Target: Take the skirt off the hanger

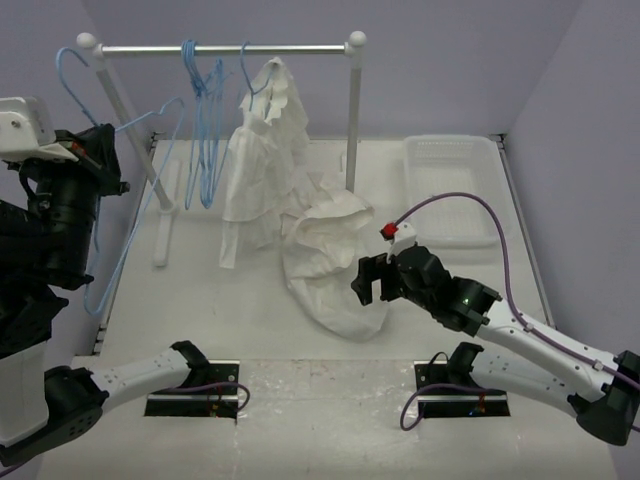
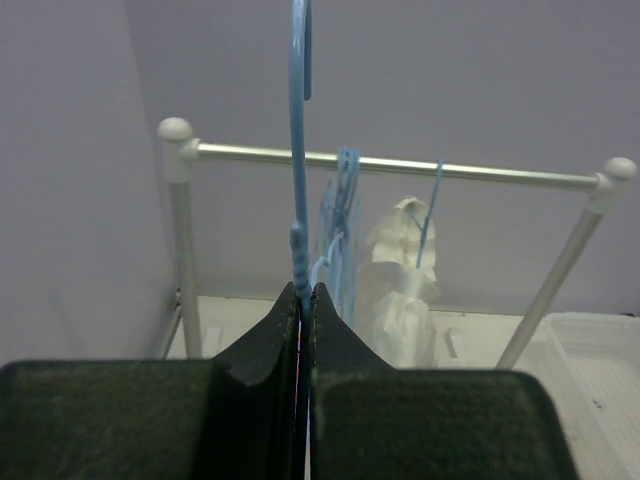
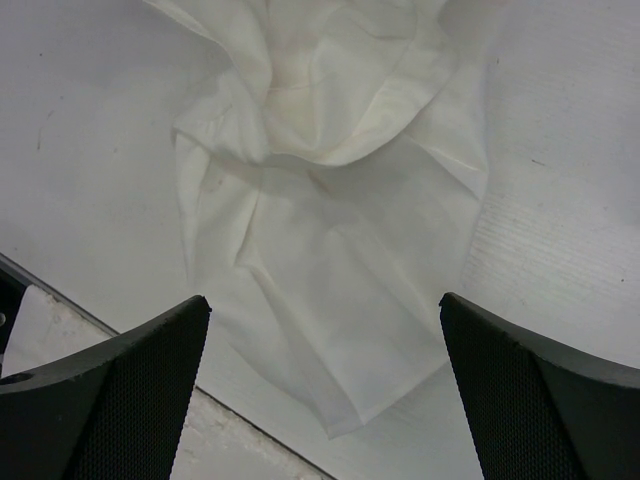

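The skirt [image 1: 330, 262] lies crumpled on the table in the middle, off any hanger; it fills the right wrist view [image 3: 330, 200]. My right gripper [image 1: 378, 285] hovers open and empty well above the skirt's near right part, its fingers [image 3: 120, 380] spread wide on either side of the cloth. My left gripper [image 1: 100, 148] is raised at the far left and shut on the twisted neck of a bare light-blue wire hanger [image 1: 150, 113]. In the left wrist view the hanger [image 2: 298, 150] rises straight up from the shut gripper [image 2: 304, 292].
A white rack with a metal rod [image 1: 220, 48] stands at the back. Several more blue hangers [image 1: 205, 140] and a white ruffled garment [image 1: 262, 160] hang on it. A white basket [image 1: 455, 185] sits at the back right. Purple walls close in on the left and right.
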Tool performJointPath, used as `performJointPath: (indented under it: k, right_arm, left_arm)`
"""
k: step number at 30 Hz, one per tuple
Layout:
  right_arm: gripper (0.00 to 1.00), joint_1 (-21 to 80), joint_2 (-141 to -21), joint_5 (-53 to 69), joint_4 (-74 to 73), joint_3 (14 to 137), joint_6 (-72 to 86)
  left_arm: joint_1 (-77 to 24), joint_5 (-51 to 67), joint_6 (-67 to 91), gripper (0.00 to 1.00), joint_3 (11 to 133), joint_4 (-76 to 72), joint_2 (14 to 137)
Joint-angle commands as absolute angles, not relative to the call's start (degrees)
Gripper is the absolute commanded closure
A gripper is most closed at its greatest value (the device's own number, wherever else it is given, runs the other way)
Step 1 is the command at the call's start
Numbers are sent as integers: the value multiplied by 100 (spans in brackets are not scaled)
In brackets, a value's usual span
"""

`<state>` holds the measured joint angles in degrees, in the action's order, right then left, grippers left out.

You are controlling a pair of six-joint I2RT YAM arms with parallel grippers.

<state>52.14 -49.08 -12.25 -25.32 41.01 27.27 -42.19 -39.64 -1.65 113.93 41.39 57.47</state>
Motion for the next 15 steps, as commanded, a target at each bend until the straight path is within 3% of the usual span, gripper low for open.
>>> performJointPath:
  k: [1,6,15]
  right_arm:
    - [1,5151,-5001,-1134,-2496,4324,2505]
    - [1,5089,-5071,-1142,-2496,4403,2479]
    - [1,5036,-5107,-1186,-2496,4570,2338]
  left_arm:
    - [-4228,-5114,-632,100,11312,4166,5721]
    - [-4228,-5937,-966,100,10996,3702,5976]
    - [-4079,-5100,-1960,100,9686,1855,6056]
